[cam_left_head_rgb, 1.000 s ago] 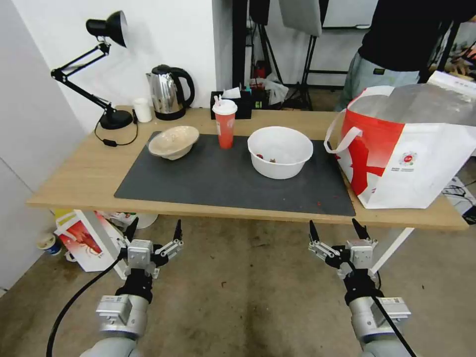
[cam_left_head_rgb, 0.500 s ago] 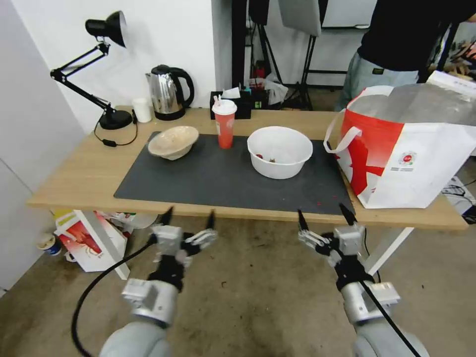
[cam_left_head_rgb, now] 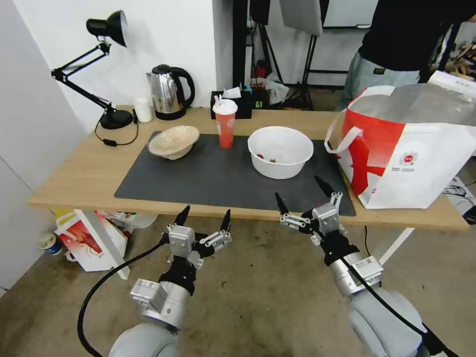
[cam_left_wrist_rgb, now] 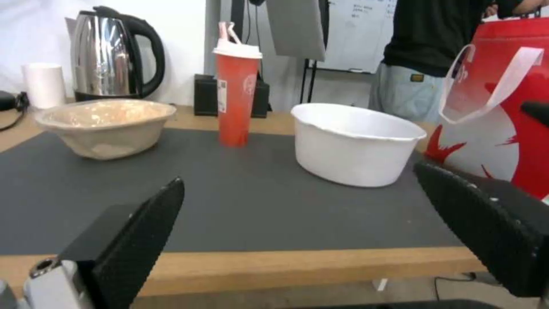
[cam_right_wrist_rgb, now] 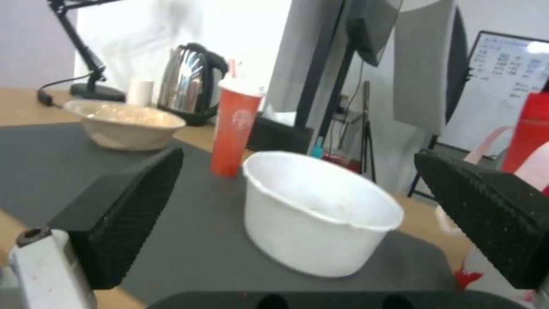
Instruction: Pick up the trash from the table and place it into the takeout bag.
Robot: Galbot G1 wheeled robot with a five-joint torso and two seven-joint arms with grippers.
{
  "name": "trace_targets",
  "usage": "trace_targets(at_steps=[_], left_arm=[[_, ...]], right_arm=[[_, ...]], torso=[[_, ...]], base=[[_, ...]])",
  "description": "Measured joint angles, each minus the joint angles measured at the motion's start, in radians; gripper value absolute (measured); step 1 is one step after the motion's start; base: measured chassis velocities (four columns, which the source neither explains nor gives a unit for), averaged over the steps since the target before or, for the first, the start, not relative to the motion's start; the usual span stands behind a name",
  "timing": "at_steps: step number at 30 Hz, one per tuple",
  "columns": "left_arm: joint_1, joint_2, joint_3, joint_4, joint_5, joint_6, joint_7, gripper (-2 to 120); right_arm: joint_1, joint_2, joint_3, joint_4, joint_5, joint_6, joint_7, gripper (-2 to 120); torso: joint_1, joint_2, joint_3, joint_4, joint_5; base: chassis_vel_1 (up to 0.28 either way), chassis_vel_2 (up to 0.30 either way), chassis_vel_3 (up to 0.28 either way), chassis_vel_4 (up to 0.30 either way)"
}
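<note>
Where head view shows scraps, white bowl (cam_left_head_rgb: 280, 151)

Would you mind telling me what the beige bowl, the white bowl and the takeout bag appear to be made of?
The beige bowl looks like moulded paper pulp: matte, fibrous and slightly uneven at the rim. The white bowl seems thin plastic, smooth with a faint sheen and a rolled lip. The takeout bag appears to be coated fabric with a silver, foil-like lining, though the weave cannot be made out.

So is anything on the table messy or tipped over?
The beige bowl sits tilted on the mat and looks dented. The white bowl holds food scraps. The red cup stands upright; nothing looks spilled.
</note>
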Motion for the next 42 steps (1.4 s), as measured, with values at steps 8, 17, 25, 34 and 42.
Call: trace_targets(at_steps=[8, 17, 25, 34, 42], left_arm=[[0.017, 0.003, -0.016, -0.009, -0.011, 0.043, -0.021, 100], [0.032, 0.001, -0.019, -0.009, -0.021, 0.064, -0.035, 100], [0.046, -0.003, -0.034, -0.004, -0.020, 0.065, -0.038, 100], [0.058, -0.020, -0.049, -0.004, -0.017, 0.065, -0.039, 100], [0.074, -0.029, -0.058, -0.004, -0.008, 0.064, -0.038, 100]], right_arm=[[0.070, -0.043, 0.070, 0.007, 0.106, 0.000, -0.003, 100], [0.244, -0.186, 0.067, -0.012, 0.283, -0.055, -0.011, 100], [0.560, -0.331, -0.087, -0.072, 0.545, -0.188, -0.002, 100], [0.939, -0.399, -0.350, -0.164, 0.788, -0.438, 0.025, 100], [1.188, -0.348, -0.542, -0.276, 0.903, -0.713, 0.009, 100]], torso=[[0.000, 0.000, 0.000, 0.0002, 0.0000], [0.000, 0.000, 0.000, 0.0001, 0.0002], [0.000, 0.000, 0.000, 0.0003, -0.0003], [0.000, 0.000, 0.000, 0.0002, -0.0002], [0.000, 0.000, 0.000, 0.0001, -0.0001]], base=[[0.000, 0.000, 0.000, 0.000], [0.000, 0.000, 0.000, 0.000], [0.000, 0.000, 0.000, 0.000], [0.000, 0.000, 0.000, 0.000], [0.000, 0.000, 0.000, 0.000]])
